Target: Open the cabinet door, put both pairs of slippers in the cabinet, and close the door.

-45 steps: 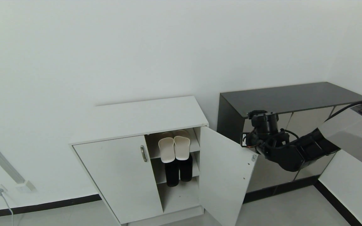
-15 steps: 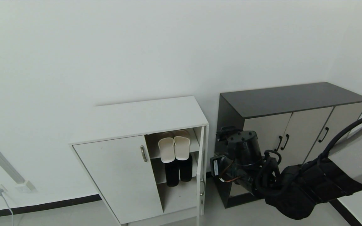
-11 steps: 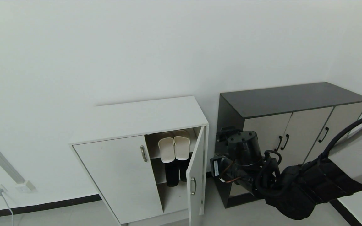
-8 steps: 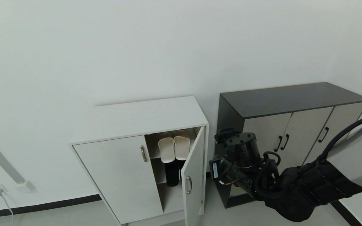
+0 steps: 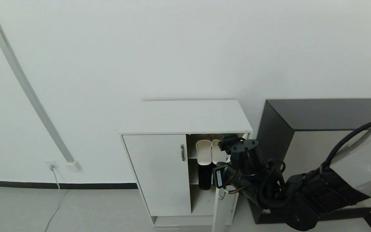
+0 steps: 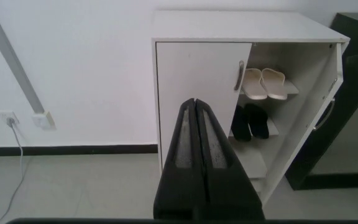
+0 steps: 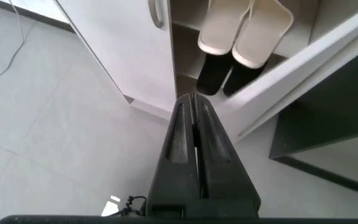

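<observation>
Nearest me, right gripper (image 7: pixel 193 101): fingers pressed together, nothing held, tip beside the free edge of the cabinet door (image 5: pixel 223 209); contact I cannot tell. My left gripper (image 6: pixel 194 104): likewise pressed together, empty, held back from the white cabinet (image 5: pixel 192 117) and facing its closed left door (image 5: pixel 159 174). The cabinet door stands ajar, hinged at the cabinet's 3 o'clock side. Open grey floor (image 5: pixel 76 209) runs from 6 to 9 o'clock of the cabinet. A dark cabinet (image 5: pixel 320 112) just beside it at 3 o'clock bounds that side. Inside, white slippers (image 5: pixel 209 150) lie side by side on the upper shelf, with black slippers (image 5: pixel 204 176) on the shelf directly below, at 6 o'clock. A wall socket and cable (image 5: pixel 52 167) sit well apart at 9 o'clock.
</observation>
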Motion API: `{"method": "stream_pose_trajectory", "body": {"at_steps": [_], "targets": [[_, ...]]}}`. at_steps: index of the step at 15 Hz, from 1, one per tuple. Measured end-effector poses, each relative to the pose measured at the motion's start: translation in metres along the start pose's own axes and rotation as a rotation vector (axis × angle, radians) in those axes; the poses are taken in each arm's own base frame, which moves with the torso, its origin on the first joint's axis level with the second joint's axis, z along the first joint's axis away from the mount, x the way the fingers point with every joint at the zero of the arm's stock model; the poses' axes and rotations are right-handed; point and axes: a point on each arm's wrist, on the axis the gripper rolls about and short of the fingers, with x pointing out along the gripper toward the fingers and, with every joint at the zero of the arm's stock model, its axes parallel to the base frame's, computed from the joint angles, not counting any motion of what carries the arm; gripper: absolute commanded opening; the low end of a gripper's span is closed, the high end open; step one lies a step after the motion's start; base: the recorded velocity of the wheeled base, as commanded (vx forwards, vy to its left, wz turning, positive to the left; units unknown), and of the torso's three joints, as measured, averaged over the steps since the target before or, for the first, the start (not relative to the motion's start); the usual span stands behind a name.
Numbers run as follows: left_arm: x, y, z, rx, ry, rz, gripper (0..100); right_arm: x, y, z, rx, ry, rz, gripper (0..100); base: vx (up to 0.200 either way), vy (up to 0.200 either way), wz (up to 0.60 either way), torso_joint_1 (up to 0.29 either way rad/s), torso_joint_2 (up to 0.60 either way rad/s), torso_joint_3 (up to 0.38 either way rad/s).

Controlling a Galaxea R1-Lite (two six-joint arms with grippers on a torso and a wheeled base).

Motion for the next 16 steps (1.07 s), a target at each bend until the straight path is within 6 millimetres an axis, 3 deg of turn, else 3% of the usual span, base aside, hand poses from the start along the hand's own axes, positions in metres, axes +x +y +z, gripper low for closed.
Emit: {"method": "stream_pose_trajectory", "body": {"at_steps": [6,9,12,16], "targets": [[0.000,0.000,0.000,-0.001,0.000,0.001,0,0.004,-0.027,-0.016,-0.063,0.058,-0.075,0,0.000,0.000,0.00,0.000,0.00,0.000],[0.000,0.000,0.000,0.000,0.000,0.000,0,0.013,-0.030,-0.029,-0.064,0.074,-0.082,0,0.000,0.000,0.00,0.000,0.00,0.000],[0.000,0.000,0.000,0.000,0.000,0.001,0,0.032,-0.032,-0.036,-0.046,0.029,-0.084,0,0.000,0.000,0.00,0.000,0.00,0.000],[0.000,0.000,0.000,0.001,0.000,0.000,0,0.067,-0.034,-0.032,-0.008,-0.029,-0.047,0,0.000,0.000,0.00,0.000,0.00,0.000]]}}
